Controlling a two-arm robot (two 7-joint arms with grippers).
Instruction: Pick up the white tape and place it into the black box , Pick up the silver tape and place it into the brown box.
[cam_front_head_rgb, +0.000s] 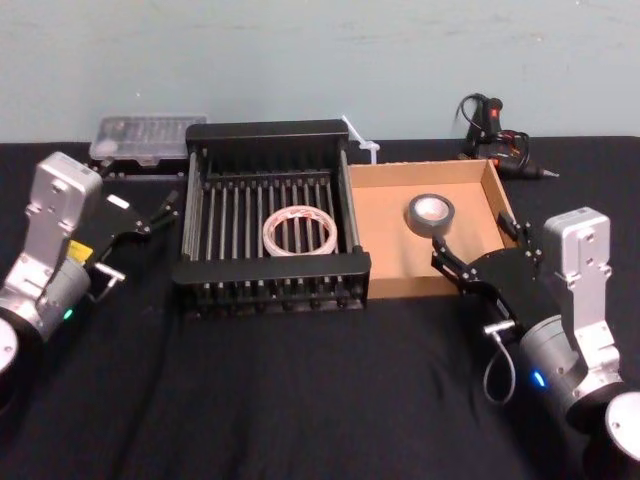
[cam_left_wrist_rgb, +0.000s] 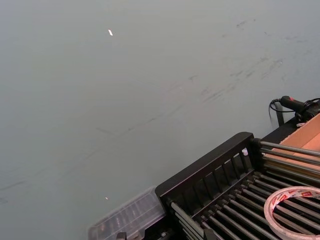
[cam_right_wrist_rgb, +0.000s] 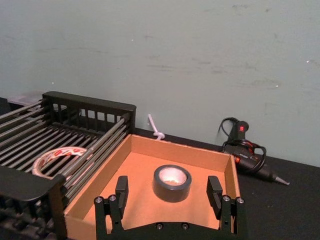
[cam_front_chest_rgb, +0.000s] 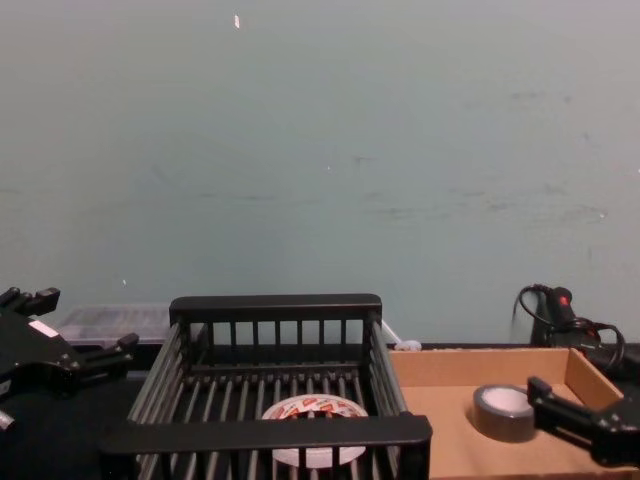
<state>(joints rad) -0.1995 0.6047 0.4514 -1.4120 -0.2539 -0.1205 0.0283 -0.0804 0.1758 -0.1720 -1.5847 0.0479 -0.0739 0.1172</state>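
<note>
Judging by how things lie, both placements look done: the white tape (cam_front_head_rgb: 299, 231) lies flat on the slatted floor of the black box (cam_front_head_rgb: 271, 132), and the silver tape (cam_front_head_rgb: 430, 213) sits flat inside the brown box (cam_front_head_rgb: 388, 284), which touches the black box's right side. My right gripper (cam_front_head_rgb: 478, 252) hangs over the near-right corner of the brown box, jaws spread and empty, the silver tape between and beyond them. The step in hand, as I read it, is clearing out, so I'd lift straight up before pulling back, keeping the fingers off the cardboard wall. My left gripper (cam_front_head_rgb: 150, 218) waits open just left of the black box.
</note>
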